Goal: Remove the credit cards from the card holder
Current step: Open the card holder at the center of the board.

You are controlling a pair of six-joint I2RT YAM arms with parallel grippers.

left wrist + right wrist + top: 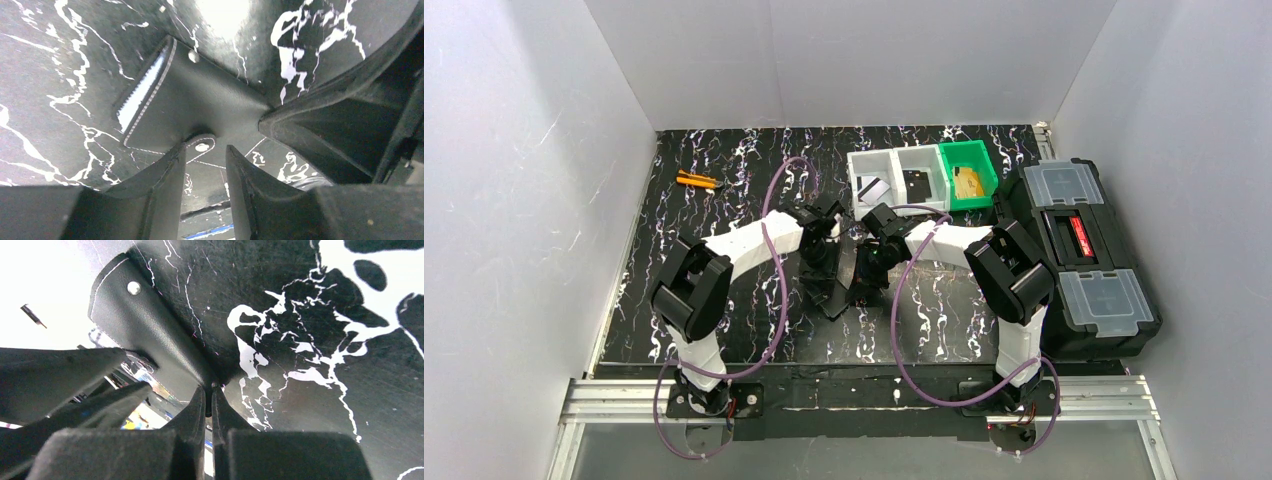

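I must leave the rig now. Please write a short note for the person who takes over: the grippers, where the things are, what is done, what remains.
Left gripper: open, one finger on either side of the snap strap of the card holder.
Right gripper: shut on an edge of the card holder, at mid-table between the arms.
Cards: one credit card lies in the left white bin. Whether more are inside the holder cannot be seen.
Done: apparently one card out.
Left: get the holder open and pull out any cards inside.
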